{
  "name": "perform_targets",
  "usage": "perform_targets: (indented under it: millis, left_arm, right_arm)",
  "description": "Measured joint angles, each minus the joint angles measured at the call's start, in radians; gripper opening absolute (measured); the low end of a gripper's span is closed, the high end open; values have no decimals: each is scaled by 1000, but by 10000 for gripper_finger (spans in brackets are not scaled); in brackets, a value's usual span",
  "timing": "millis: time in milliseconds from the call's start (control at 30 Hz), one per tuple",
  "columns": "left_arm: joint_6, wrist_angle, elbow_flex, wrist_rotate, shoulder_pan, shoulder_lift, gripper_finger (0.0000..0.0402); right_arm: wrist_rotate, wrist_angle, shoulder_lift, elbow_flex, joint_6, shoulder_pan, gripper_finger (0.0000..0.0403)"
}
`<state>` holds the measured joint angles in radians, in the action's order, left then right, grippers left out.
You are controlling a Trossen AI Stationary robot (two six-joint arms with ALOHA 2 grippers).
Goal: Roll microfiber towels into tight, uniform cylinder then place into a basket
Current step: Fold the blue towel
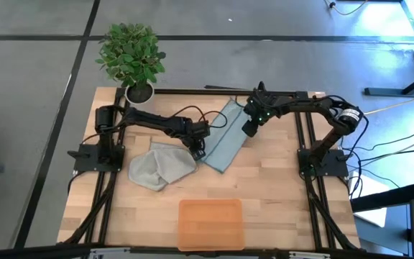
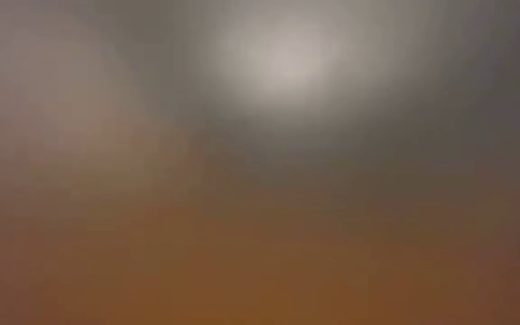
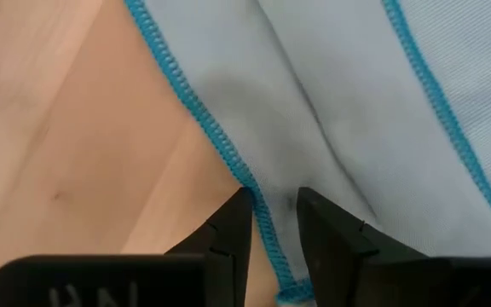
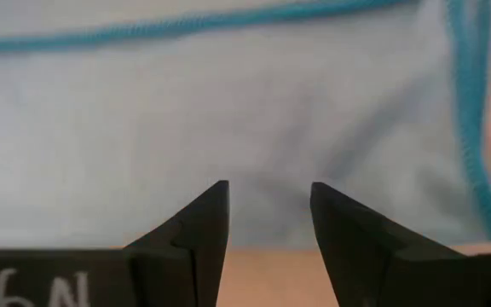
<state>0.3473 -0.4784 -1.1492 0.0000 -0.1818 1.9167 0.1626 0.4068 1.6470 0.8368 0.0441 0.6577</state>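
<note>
The blue towel [image 1: 224, 138] lay near the table's [image 1: 279, 194] centre, running from about one o'clock toward seven, folded but not rolled. The left gripper [image 3: 271, 223] was down at its left edge, jaws narrow and parted around the stitched blue hem, the cloth lying flat between the fingertips [image 3: 233, 226]. The right gripper [image 4: 269, 213] stood over the towel's opposite edge, at roughly two o'clock from the left one, jaws moderately parted with nothing between them; the cloth lay flat beyond its tips.

In my judgement the step in hand was securing both ends before rolling. To do it well, the right gripper would need to take the edge level with the left one, so the roll starts square and stays even along its length; a pinch on one layer only would give a loose, tapered cylinder.

The grey towel [image 1: 158, 165] lay crumpled just beside the blue one, at about eight o'clock from the left gripper, and could be dragged in. The basket [image 1: 210, 223] sat empty at six o'clock, well apart. A potted plant [image 1: 131, 59] stood at the far corner, clear of the work. The low view showed nothing usable.
</note>
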Motion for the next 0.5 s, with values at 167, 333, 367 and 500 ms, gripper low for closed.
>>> perform_targets:
  millis: [167, 333, 367, 500]
  left_arm:
    - [44, 47, 0, 16, 22, 1, 85]
    - [44, 67, 1, 46, 31, -3, 85]
    - [44, 66, 1, 64, 31, -6, 85]
    - [45, 25, 6, 92, 38, -38, 84]
  right_arm:
    - [1, -38, 0, 0, 1, 30, 168]
    - [4, 7, -21, 0, 4, 33, 168]
    - [6, 26, -35, 0, 2, 29, 168]
    - [7, 134, -100, 0, 2, 12, 168]
